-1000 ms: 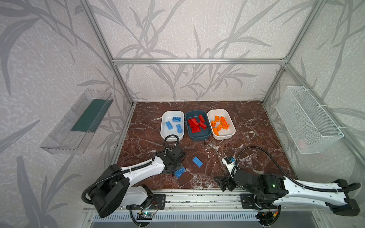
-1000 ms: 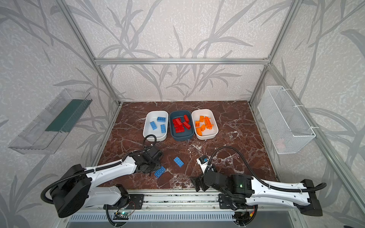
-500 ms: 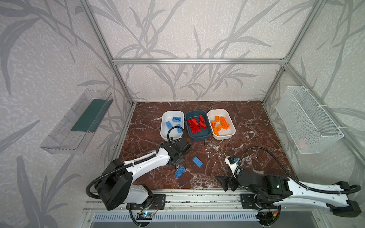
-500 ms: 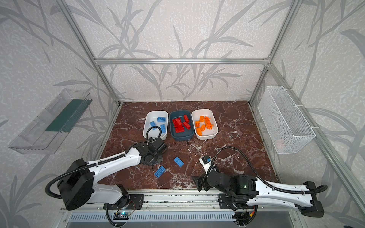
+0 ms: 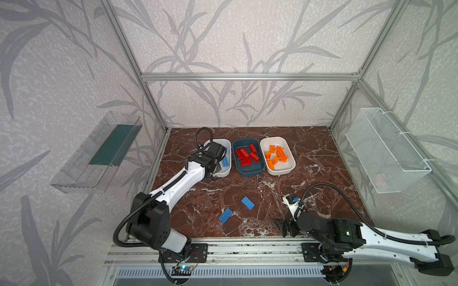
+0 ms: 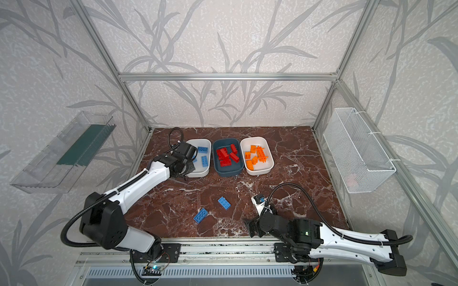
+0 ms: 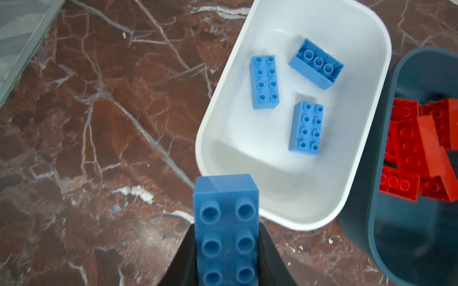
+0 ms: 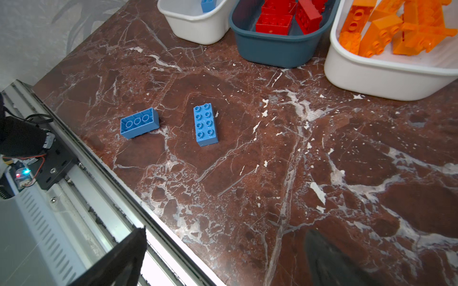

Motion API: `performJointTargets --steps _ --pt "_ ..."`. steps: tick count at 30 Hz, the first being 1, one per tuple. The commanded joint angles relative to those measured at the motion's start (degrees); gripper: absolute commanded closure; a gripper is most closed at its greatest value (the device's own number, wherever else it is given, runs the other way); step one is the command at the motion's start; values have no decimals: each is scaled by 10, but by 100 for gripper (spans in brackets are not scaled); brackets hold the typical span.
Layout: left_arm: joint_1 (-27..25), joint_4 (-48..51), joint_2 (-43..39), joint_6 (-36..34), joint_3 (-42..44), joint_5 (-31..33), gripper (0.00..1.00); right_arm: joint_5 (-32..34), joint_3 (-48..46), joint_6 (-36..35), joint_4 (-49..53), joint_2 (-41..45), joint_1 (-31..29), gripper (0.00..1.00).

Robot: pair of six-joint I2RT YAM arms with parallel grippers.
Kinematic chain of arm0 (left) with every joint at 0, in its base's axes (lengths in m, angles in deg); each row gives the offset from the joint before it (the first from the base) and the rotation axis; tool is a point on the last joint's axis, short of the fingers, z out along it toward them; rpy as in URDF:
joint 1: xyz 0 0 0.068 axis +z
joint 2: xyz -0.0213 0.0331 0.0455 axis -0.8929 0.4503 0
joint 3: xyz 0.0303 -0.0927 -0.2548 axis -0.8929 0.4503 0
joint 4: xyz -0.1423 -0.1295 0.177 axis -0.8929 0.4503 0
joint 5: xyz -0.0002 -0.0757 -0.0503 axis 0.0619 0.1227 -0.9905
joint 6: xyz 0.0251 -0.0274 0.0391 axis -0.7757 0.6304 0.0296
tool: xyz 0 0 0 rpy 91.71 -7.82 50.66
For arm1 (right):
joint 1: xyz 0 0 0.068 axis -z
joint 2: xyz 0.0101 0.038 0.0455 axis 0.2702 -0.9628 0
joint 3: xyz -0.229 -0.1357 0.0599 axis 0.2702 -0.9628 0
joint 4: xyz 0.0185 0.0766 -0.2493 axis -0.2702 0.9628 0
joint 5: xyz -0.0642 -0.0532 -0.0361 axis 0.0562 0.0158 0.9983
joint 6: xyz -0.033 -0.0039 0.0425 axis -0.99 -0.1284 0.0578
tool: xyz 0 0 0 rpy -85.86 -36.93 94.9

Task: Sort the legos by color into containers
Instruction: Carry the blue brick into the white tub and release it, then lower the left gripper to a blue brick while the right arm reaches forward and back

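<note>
Marble tabletop (image 5: 309, 158): left tub (image 6: 201, 173), teal tub (image 5: 247, 172), right tub (image 5: 280, 171), seemingly touching; studs-up brick (image 5: 248, 203), upturned brick (image 5: 225, 216) loose.

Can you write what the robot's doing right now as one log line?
left gripper: shut on held blue brick, at edge of white tub | right gripper: open, empty | table: two loose blue bricks

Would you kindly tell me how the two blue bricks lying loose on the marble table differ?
The studs-up blue brick shows eight studs; the upturned blue brick shows its hollow underside with three round tubes. The upturned blue brick lies nearer the front rail, the studs-up blue brick farther in. They lie apart, turned at different angles. Both are blue two-by-four bricks on the marble table.
</note>
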Motion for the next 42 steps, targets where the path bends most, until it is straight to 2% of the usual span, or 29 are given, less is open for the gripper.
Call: performJointTargets --steps 1,6,11,12,15,16,19,23,27,33,37,42 --pt "18 -13 63 -37 -64 -18 84 -32 21 -36 -20 -12 36 1" --pt "46 23 185 -59 -185 -71 83 -112 45 -73 -63 -62 116 1" --pt "66 30 266 -68 -264 -104 80 -186 80 -104 -109 -138 191 1" --pt "70 30 276 -73 -275 -113 77 -196 90 -110 -116 -158 199 1" --pt "72 29 301 -81 -300 -117 48 -215 121 -128 -134 -207 214 1" --pt "73 32 307 -83 -309 -113 42 -221 131 -133 -139 -224 217 1" --pt "75 38 316 -89 -324 -103 35 -239 160 -144 -150 -266 224 1" --pt "76 36 306 -92 -322 -105 33 -257 188 -149 -154 -302 226 1" --pt "71 18 257 -84 -273 -120 33 -266 203 -149 -148 -307 226 1" --pt "32 -38 108 -62 -87 -127 33 -257 214 -152 -102 -280 223 1" --pt "-52 -50 16 -52 28 -101 33 -236 213 -147 -62 -250 220 1" --pt "-169 -47 -59 -32 133 -71 34 -230 196 -118 -35 -210 199 1"
